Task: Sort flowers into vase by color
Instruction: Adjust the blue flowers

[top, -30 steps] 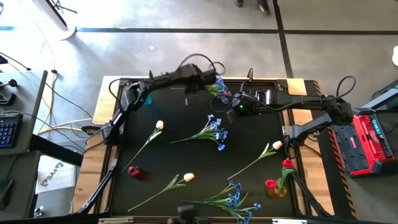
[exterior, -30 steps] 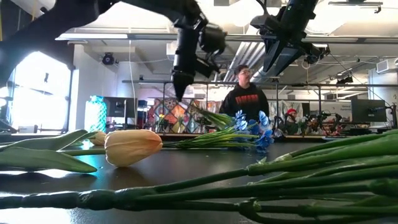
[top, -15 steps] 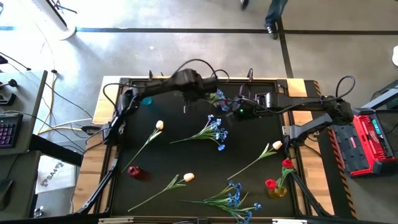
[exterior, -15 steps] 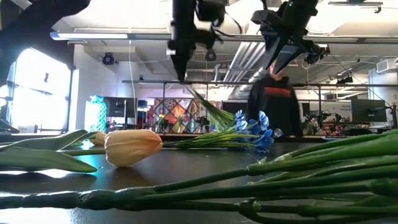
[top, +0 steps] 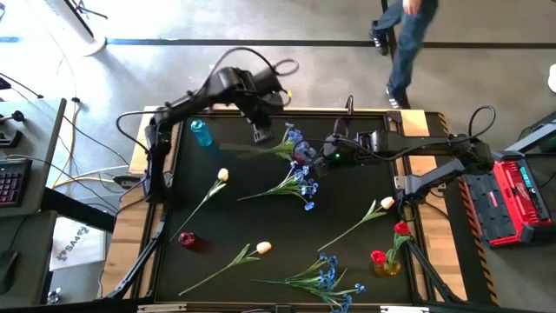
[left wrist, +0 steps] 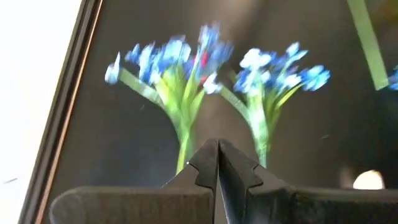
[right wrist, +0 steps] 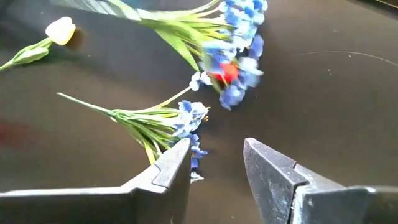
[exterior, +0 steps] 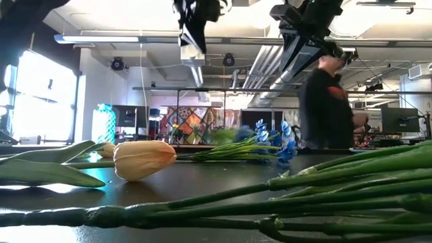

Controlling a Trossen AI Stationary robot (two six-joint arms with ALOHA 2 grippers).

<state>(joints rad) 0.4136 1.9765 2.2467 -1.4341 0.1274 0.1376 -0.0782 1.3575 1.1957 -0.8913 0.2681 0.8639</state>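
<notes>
Black matting covers the table [top: 347, 187], with wooden edges showing at both sides; past its far edge a person [top: 404, 39] walks over the concrete floor.

Left gripper [top: 261, 135] hangs above the far part of the mat – its fingers [left wrist: 219, 163] are pressed together on nothing, above a blue spray [top: 291, 139], which is down at the table, blossoms toward the right arm. In the left wrist view the stems seem to pass either side of the closed tips, though the picture is blurred. Right gripper [top: 311, 156] sits just beside those blossoms, fingers [right wrist: 273, 168] apart and holding nothing.

Beneath it a 2nd blue spray [top: 295, 183] lies flat mid-table; a 3rd [top: 326, 278] lies at the near edge.

3 cream tulips lie on the mat – 1 at left [top: 222, 175], 1 near the front [top: 262, 248], 1 at right [top: 386, 203].

At the near right an amber vase [top: 387, 265] holds 2 red tulips [top: 400, 229]. A red vase [top: 187, 239] stands near left and a teal vase [top: 201, 133] at the far left corner.
</notes>
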